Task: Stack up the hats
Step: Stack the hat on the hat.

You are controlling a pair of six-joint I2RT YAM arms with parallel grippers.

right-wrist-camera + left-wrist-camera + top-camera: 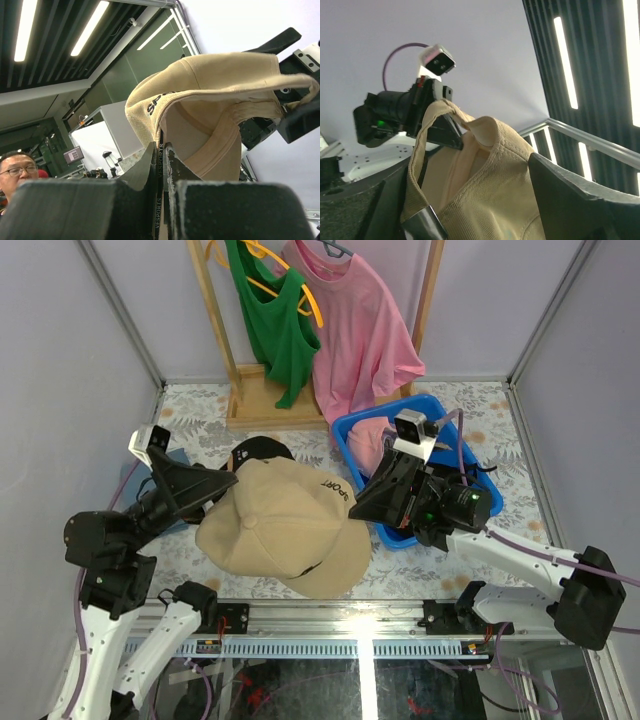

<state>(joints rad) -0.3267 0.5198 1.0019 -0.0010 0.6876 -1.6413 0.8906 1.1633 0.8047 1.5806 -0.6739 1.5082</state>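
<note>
From above, the tan cap [280, 525] hangs between the two arms. The left gripper [222, 483] meets its rear edge and the right gripper [358, 502] its brim side. A black cap [262, 450] pokes out just behind it; whether the tan one touches it I cannot tell. A pink shape [368, 440], possibly another hat, lies in the blue bin [342, 445]. I therefore judge the stack barely begun, with this cap not yet set down and others left to gather. Black lettering on the tan crown reads "SPORT". In the left wrist view the fingers [580, 200] stand well apart with the cap's rear opening bunched between them; whether they bear on it is unclear. In the right wrist view the jaws are pressed together on the brim edge and on a dark strip [161, 192] that seems to read "VESPORTS". The crown there shows "SP".
</note>
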